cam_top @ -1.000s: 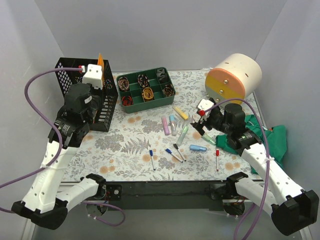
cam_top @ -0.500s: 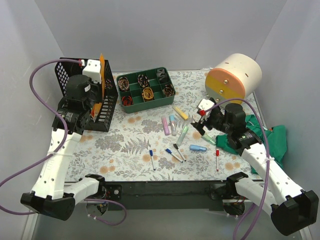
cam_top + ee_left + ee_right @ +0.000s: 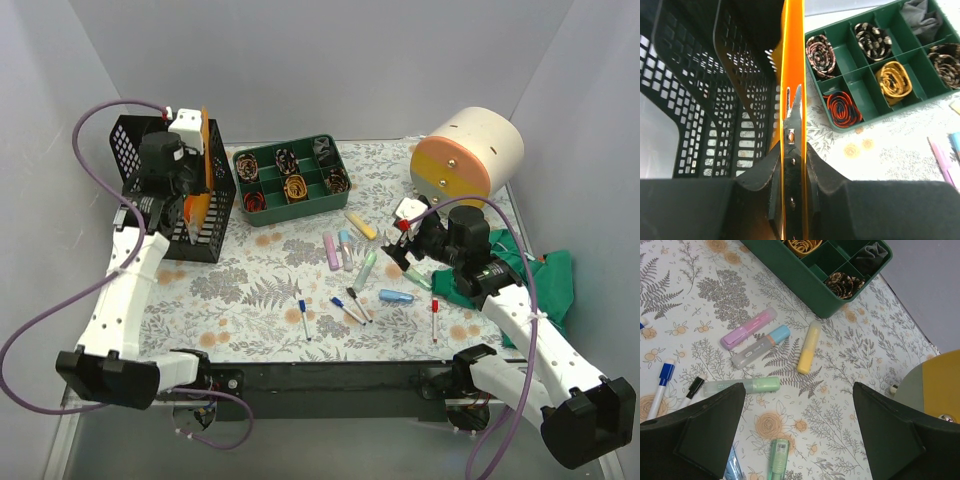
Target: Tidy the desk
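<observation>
Left hand (image 3: 792, 155) pinches a thin orange board (image 3: 792, 50); right hand (image 3: 797, 427) gapes empty; blue highlighter (image 3: 760, 346) print unreadable.

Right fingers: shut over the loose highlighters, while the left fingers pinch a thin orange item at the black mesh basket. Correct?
No. The right fingers stand open over the highlighters, as the right wrist view shows. The left fingers do pinch the thin orange item at the black mesh basket.

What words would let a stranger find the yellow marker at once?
Look for the green tray at the back of the desk. Just in front of its right corner lies the yellow marker, the only yellow one, nearest the tray.
</observation>
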